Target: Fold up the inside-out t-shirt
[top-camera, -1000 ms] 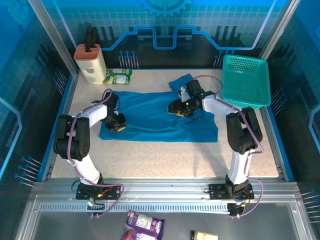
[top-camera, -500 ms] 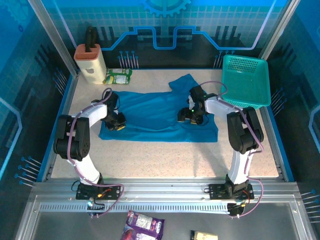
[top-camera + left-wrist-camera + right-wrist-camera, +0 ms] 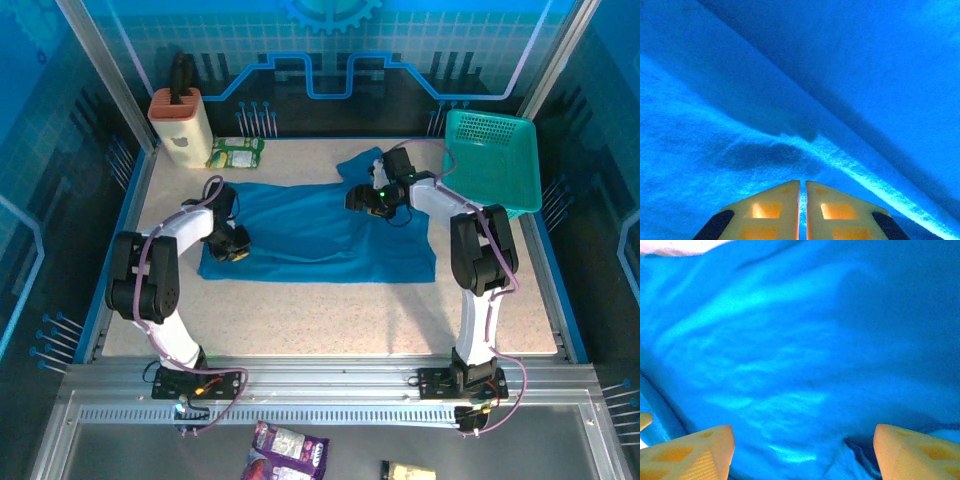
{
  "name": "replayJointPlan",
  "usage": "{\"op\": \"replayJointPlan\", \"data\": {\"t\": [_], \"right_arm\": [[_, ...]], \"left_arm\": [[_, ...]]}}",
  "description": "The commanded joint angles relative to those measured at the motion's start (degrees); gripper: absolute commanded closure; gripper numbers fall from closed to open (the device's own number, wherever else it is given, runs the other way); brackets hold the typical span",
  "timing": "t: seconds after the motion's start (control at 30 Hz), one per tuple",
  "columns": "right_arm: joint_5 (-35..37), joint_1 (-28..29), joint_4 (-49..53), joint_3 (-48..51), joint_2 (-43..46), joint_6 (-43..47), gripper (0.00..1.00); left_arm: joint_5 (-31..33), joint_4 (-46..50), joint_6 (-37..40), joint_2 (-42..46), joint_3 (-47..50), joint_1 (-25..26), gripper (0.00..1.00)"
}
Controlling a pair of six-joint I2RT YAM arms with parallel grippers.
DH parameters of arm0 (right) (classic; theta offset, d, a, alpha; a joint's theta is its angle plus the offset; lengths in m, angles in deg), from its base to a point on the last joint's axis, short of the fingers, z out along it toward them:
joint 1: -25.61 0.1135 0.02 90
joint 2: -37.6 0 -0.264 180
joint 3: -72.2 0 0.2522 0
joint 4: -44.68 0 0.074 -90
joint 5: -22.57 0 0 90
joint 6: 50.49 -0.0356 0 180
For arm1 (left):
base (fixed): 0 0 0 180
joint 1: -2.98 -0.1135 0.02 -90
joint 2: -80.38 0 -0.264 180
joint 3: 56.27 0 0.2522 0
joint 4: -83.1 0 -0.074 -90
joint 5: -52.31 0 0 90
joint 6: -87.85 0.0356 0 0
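**Counter (image 3: 330,320) bare near me, shirt (image 3: 300,235) laid wide across the middle**

My left jaws sat pressed together near its left edge, likely pinning it; whether cloth was caught I couldn't tell. My right jaws hung spread beside the far sleeve (image 3: 362,163), seemingly to take it. The basket (image 3: 490,165) crowded that side.

Front's open, back corners aren't
We've got bare table (image 3: 330,315) along the near edge, and the t-shirt (image 3: 300,235) lies flat mid-table. At the back, 1 teal basket (image 3: 495,170) crowds the right corner, a beige holder (image 3: 180,125) and packet (image 3: 237,152) the left.
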Motion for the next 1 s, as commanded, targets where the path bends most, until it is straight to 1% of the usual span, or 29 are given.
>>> {"op": "replayJointPlan", "data": {"t": [0.0,0.03,0.13,0.23,0.4,0.6,0.7,0.83,0.97], "right_arm": [[-3.1,-0.4,0.5,2.5,4.6,1.3,0.26],[-3.3,-0.2,1.0,3.7,5.7,1.3,0.26],[-7.5,1.0,1.8,8.1,8.6,1.7,0.27],[-11.0,4.1,2.4,12.3,10.4,2.5,0.27],[-12.4,10.1,-0.6,17.0,11.3,0.6,0.27],[-12.5,14.8,-4.6,13.8,5.2,-2.8,0.26],[-12.2,16.1,-5.5,11.5,2.4,-4.1,0.26],[-10.3,16.0,-6.1,9.7,-0.2,-5.7,0.26],[-7.1,14.5,-6.9,7.7,-1.2,-6.5,0.26]], "left_arm": [[0.8,1.5,0.9,1.5,-0.1,0.2,0.88],[1.0,1.4,1.1,1.3,-0.3,0.2,0.88],[1.4,1.5,1.6,0.0,-1.2,0.2,0.88],[2.3,1.9,2.3,-1.5,-2.1,0.0,0.88],[3.0,2.7,2.9,-2.7,-2.4,-0.6,0.88],[3.2,3.0,2.9,-3.0,-1.0,-1.0,0.88],[3.4,2.7,2.9,-2.8,-0.1,-1.2,0.88],[3.8,2.8,2.9,-2.5,0.9,-1.8,0.88],[4.1,2.7,3.0,-1.4,2.4,-2.6,0.88]]}}
